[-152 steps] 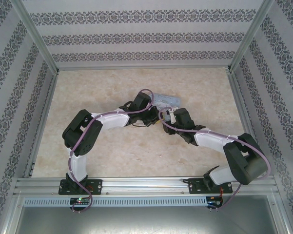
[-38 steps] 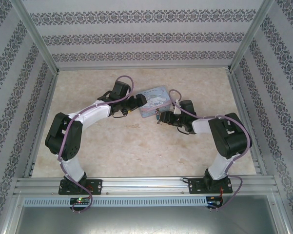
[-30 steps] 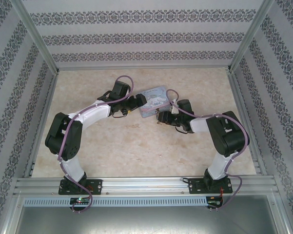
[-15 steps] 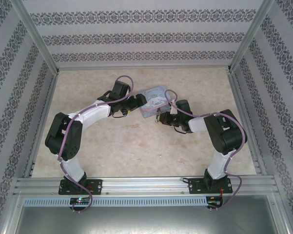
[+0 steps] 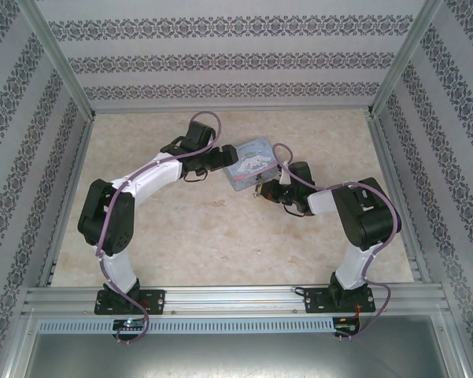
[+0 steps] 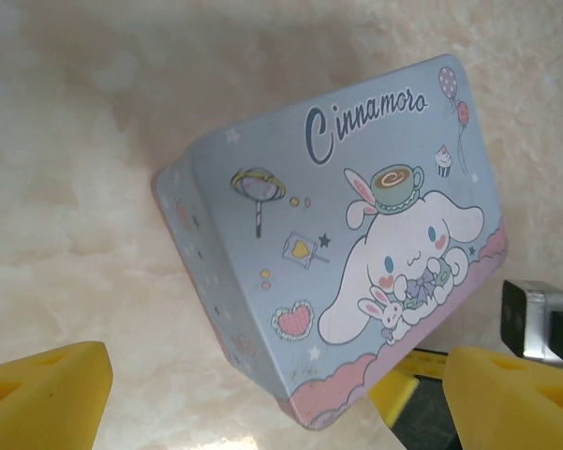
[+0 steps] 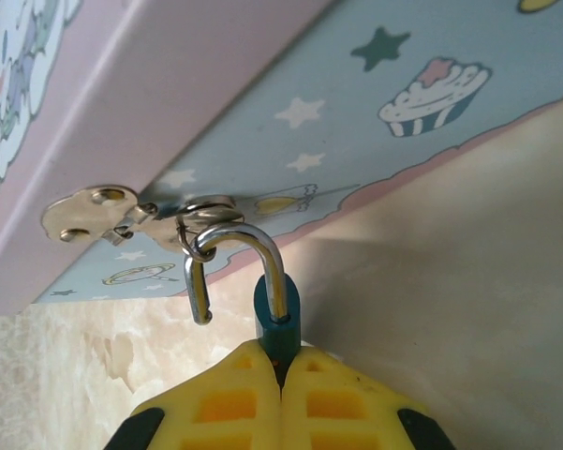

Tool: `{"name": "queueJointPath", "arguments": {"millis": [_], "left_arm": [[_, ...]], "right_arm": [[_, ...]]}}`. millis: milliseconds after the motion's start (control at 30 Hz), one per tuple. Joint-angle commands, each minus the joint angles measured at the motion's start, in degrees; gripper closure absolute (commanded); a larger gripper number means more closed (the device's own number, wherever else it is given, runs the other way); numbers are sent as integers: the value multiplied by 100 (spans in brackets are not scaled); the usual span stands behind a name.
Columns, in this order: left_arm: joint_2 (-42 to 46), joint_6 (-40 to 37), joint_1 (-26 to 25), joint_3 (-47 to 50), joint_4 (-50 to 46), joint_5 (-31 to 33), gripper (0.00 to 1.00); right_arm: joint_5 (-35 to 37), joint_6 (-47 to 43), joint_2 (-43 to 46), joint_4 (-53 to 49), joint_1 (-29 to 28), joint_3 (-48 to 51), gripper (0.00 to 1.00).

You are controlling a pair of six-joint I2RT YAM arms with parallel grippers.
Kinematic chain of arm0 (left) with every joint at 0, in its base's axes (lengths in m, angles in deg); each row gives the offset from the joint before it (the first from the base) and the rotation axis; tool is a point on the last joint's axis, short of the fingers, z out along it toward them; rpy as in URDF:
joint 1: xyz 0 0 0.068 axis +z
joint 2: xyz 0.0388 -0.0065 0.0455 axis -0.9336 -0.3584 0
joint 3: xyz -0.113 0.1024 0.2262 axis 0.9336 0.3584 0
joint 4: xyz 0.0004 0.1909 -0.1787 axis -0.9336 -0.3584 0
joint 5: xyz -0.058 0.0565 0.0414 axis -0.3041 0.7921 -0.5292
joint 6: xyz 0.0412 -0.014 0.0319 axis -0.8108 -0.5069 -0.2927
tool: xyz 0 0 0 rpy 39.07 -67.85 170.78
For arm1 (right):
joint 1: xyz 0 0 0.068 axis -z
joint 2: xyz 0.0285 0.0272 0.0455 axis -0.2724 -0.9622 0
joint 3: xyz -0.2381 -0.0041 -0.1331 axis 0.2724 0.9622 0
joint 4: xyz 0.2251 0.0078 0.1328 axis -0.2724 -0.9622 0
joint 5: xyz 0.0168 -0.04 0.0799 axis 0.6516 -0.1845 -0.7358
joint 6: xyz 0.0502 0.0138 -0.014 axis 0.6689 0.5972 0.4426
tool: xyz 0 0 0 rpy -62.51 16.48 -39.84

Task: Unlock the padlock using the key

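Observation:
The padlock (image 7: 279,321) has a teal body and a silvery shackle (image 7: 262,246). The shackle stands open, its free end hanging loose, and it is hooked through the ring of the hasp (image 7: 94,211) on the light-blue cartoon tin (image 7: 356,122). My right gripper (image 7: 281,361) is shut on the padlock's body, at the middle of the tin's near side. My left gripper (image 6: 272,384) is open, its yellow pads (image 6: 42,394) wide apart over the tin's (image 6: 356,234) near corner without touching it. The key is out of view.
The tin (image 5: 248,161) lies on the pale marbled table (image 5: 181,236) between both arms. Patterned walls and metal posts (image 5: 63,71) enclose the table. A yellow finger of the right gripper (image 6: 398,394) shows at the tin's near side.
My right gripper has shut on the padlock's body. The left arm has swung a little toward the back, and the tin has shifted slightly between the grippers.

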Motion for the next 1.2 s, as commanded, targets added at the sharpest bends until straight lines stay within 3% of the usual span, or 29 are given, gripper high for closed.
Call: {"name": "queueJointPath", "arguments": {"millis": [0, 367, 1167], "left_arm": [[-313, -556, -244, -431, -779, 622, 8], [-1044, -944, -671, -1154, -1367, 1329, 7], [-1257, -949, -912, -794, -1310, 1389, 7]], "right_arm": [[-126, 231, 159, 269, 80, 109, 100], [-126, 493, 289, 382, 173, 241, 100], [141, 1816, -21, 1341, 245, 334, 100]]}}
